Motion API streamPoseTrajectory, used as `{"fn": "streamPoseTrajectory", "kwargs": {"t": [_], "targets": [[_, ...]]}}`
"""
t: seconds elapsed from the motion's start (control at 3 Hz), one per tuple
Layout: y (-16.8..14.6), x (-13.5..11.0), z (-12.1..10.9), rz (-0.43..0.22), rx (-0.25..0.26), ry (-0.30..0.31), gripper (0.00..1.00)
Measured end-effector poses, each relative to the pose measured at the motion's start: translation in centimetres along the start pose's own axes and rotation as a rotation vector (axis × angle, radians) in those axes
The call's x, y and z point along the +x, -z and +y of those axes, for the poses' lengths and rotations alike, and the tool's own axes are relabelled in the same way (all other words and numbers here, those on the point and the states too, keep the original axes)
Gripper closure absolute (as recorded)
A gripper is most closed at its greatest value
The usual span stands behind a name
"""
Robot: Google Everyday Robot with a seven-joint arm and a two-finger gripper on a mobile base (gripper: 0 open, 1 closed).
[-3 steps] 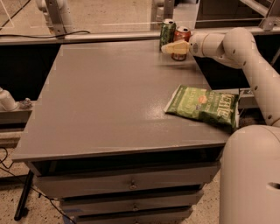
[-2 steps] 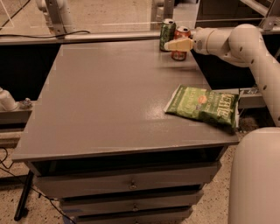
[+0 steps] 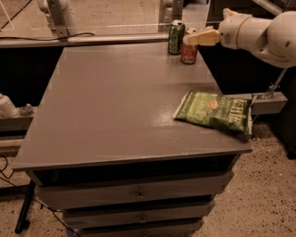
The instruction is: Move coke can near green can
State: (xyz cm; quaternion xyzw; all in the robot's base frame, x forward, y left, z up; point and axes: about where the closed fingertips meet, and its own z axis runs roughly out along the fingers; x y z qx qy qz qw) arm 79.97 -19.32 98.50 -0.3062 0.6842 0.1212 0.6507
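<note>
The coke can [image 3: 188,53] stands upright on the grey table [image 3: 120,102] at its far right edge, orange-red with a silver top. The green can [image 3: 176,37] stands just to its left and slightly behind, almost touching it. My gripper [image 3: 191,36] hangs at the coke can's top, reaching in from the right on a white arm [image 3: 259,30]. It is open and holds nothing; its cream fingers [image 3: 203,38] overlap the can's rim, and the can rests on the table.
A flat green chip bag [image 3: 213,111] lies at the table's right edge, partly overhanging it. Drawers sit under the tabletop. A white post [image 3: 58,14] and a rail stand behind the table. A ledge with small objects is at the left.
My gripper has risen from around the coke can's body to its top and drawn back to the right. The coke can has stayed standing beside the green can.
</note>
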Motion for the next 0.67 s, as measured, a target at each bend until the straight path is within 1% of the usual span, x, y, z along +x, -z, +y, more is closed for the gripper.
{"fn": "streamPoseTrajectory", "kwargs": {"t": [0.33,0.67], "targets": [[4.8,-3.3,3.4,-0.027,-0.023,0.056,0.0],[8.8,-5.4,6.4,-0.081,-0.089,0.035,0.0]]}}
